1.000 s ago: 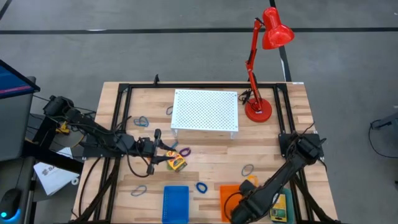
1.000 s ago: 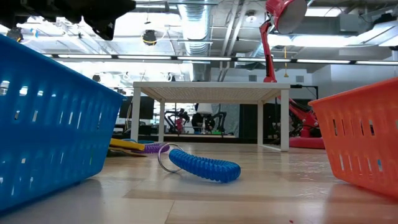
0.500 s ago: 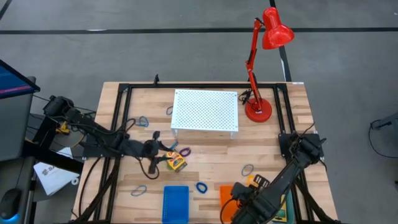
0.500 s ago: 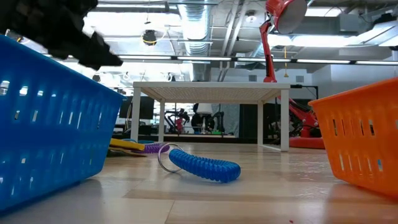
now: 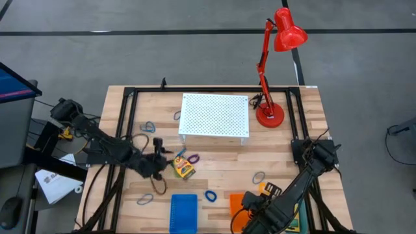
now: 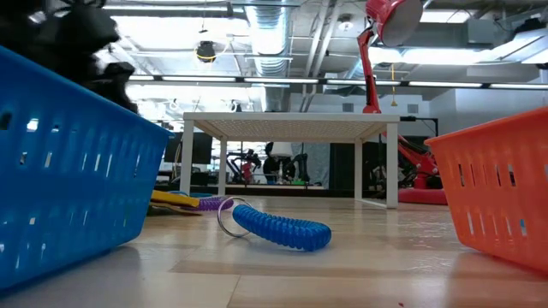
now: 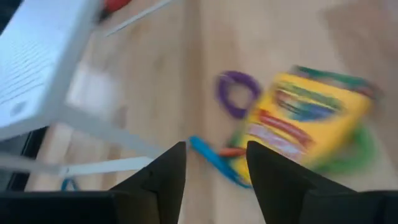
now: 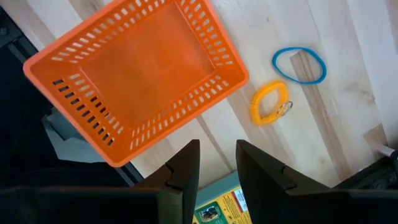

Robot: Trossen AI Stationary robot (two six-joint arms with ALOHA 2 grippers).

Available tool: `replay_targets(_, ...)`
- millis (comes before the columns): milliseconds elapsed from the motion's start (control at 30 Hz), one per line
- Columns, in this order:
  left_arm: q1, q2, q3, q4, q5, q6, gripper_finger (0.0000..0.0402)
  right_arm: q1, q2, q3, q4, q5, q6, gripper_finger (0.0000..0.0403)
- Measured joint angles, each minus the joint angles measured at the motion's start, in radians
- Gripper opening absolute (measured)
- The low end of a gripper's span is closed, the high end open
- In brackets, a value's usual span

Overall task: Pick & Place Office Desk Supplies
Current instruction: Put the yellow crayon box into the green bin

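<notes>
A yellow-green crayon box (image 5: pixel 184 169) lies flat on the table, with a purple loop (image 5: pixel 193 158) and a blue-and-orange loop (image 7: pixel 214 158) beside it. My left gripper (image 5: pixel 160 160) hovers open just left of the box (image 7: pixel 311 121), touching nothing. My right gripper (image 5: pixel 252 214) is open beside the orange basket (image 5: pixel 238 203), which looks empty (image 8: pixel 143 81). A yellow loop (image 8: pixel 270 102) and a blue loop (image 8: pixel 300 64) lie past the basket. Another blue loop (image 5: pixel 210 195) (image 6: pixel 282 229) lies between the baskets. A second crayon box (image 5: pixel 294 218) lies by the right arm.
The white perforated stand (image 5: pixel 214 116) and the red lamp (image 5: pixel 270 114) stand at the far side. A blue basket (image 5: pixel 183 212) sits at the near edge. More loops lie at the left (image 5: pixel 149 127), near left (image 5: pixel 145 199) and right (image 5: pixel 259 177). A dark frame rims the table.
My left gripper has drifted a little toward the table's near edge beside the crayon box, and its arm has swung lower. My right arm shifted slightly beside the orange basket early on and has stayed still since. Nothing on the table has moved.
</notes>
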State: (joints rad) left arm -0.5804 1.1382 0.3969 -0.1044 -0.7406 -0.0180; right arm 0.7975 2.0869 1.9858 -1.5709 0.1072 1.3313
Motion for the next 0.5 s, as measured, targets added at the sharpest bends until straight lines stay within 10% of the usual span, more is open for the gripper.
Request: replay_targets(500, -0.347, 0.285, 0.042, -0.057, -0.155, -0.225, 0.0196, 0.015, 0.000, 0.000, 0.000, 0.000, 0.049, 0.0101)
